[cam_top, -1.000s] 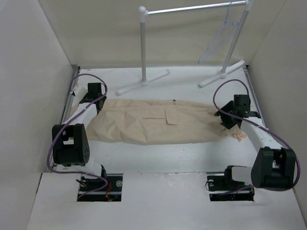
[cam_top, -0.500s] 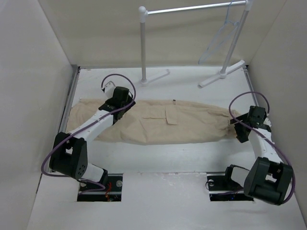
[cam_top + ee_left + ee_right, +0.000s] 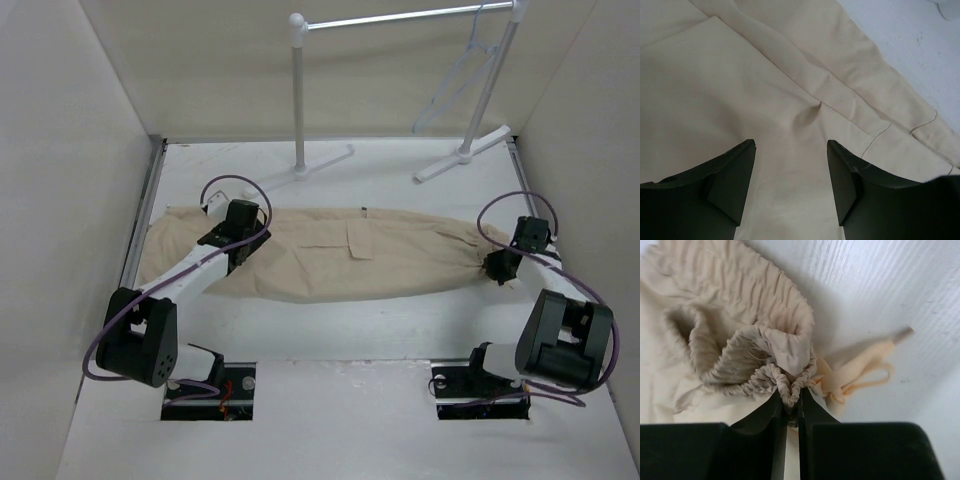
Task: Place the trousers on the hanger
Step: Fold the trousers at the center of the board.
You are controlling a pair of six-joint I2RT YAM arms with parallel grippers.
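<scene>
The beige trousers lie flat across the table, legs to the left, gathered waistband to the right. My right gripper is shut on the elastic waistband edge, which is pinched between its fingers; the drawstring trails beside it. My left gripper is open and hovers low over the trouser leg cloth, with nothing between its fingers. The pale hanger hangs from the rail at the back right, far from both grippers.
A white garment rack with a metal rail stands at the back, its feet on the table. White walls close in left and right. Bare white table shows beyond the trousers.
My right gripper has moved right and closed on the waistband. My left arm swung from the leg end rightward over the trousers, then back a little; the legs now lie stretched out left.
</scene>
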